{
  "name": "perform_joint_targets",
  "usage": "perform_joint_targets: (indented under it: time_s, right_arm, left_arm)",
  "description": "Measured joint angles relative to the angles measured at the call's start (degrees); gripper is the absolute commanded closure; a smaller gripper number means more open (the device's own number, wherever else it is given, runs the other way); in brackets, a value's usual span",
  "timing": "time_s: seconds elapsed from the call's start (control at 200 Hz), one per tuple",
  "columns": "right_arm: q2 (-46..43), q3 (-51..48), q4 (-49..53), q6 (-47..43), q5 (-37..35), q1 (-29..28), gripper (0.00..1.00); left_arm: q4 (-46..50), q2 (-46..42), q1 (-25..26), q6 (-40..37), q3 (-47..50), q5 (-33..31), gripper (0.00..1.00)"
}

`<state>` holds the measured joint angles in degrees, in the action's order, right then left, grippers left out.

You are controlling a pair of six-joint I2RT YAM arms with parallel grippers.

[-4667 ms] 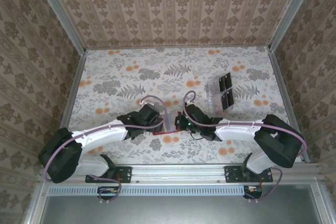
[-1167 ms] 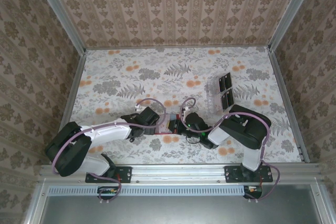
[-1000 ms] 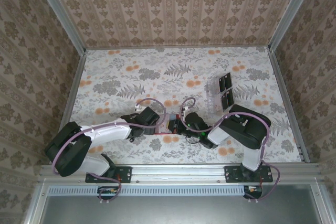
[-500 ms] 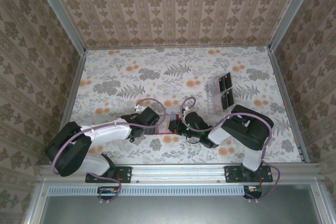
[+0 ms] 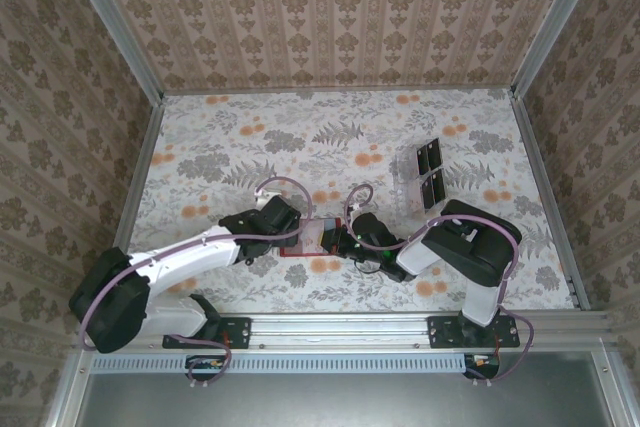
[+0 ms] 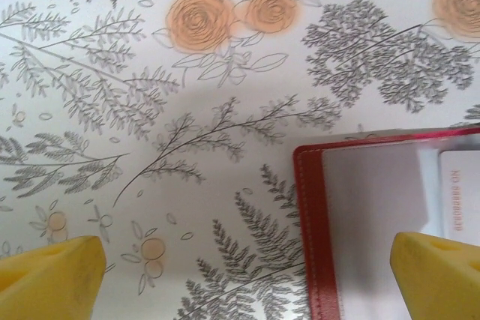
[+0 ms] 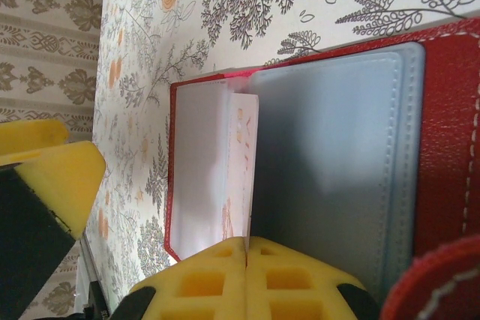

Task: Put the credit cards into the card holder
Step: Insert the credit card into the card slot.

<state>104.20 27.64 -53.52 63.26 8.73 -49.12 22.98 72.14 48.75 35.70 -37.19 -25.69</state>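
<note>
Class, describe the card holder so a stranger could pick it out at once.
On the flowered table, look at the middle near the front edge. The card holder lies open there, small and red with stitched edges, unlike the clear rack with black panels farther back on the right.

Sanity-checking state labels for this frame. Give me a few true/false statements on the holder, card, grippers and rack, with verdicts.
1. The card holder lies open on the table. True.
2. The left gripper is shut. False: it is wide open above the table, at the holder's edge.
3. The right gripper is closed on a pale credit card standing in the open holder. True.
4. The clear rack sits at the table's left edge. False: it stands on the right part of the table, beyond the right arm.
</note>
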Motion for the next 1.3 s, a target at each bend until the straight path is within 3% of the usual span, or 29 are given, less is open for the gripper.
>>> perform_joint_targets:
  time_s: [0.32,0.5,0.635,1.3]
  right_arm:
    - [-0.57,0.07,1.22,0.00,0.79,0.66,1.00]
    - [-0.72,0.07,1.51,0.00,1.44,1.07,0.95]
    - [-0.72,0.07,1.53,0.00,2.27,1.51,1.00]
    - [-0.28,1.27,2.75,0.42,2.60,1.75,1.00]
  left_arm:
    - [-2.91,5.46,0.24,-1.01,0.61,1.44,0.00]
    - [-2.80,8.50,0.46,0.48,1.16,1.40,0.00]
    - [-2.45,8.55,0.76,2.75,1.16,0.94,0.00]
    - [-2.21,7.85,1.14,8.96,2.47,-0.04,0.00]
